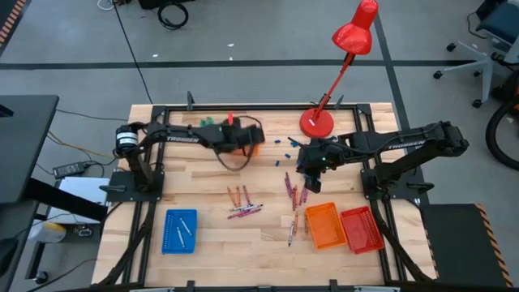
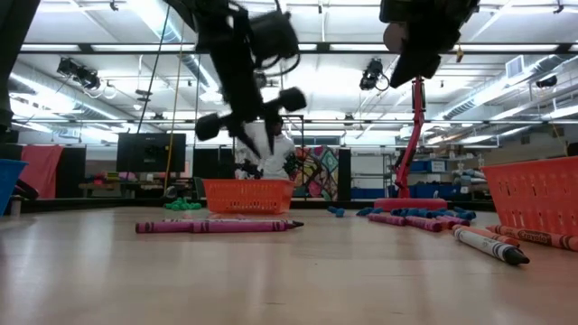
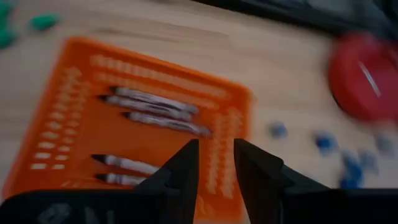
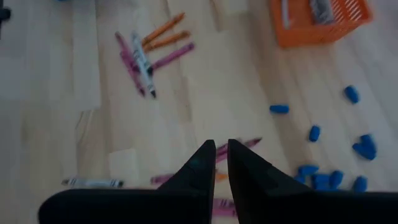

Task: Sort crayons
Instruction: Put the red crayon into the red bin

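Crayons lie loose on the wooden table: a bunch (image 1: 244, 203) near the middle, magenta ones (image 1: 290, 188) to its right, and more (image 1: 292, 231) by the near trays. My left gripper (image 3: 216, 163) hovers open over the far orange tray (image 3: 74, 106), which holds several crayons (image 3: 158, 112) lying flat; nothing is between its fingers. My right gripper (image 4: 221, 155) hangs above the magenta crayons (image 4: 239, 145), its fingers a narrow gap apart with nothing between them. The low view shows magenta crayons (image 2: 217, 226) lying flat on the table.
A blue tray (image 1: 179, 231) stands near left, an orange tray (image 1: 324, 225) and a red tray (image 1: 362, 229) near right. A red lamp's base (image 1: 316, 123) stands at the far edge, with small blue pieces (image 1: 284, 143) scattered beside it. Green pieces (image 3: 43, 22) lie to the left of the far tray.
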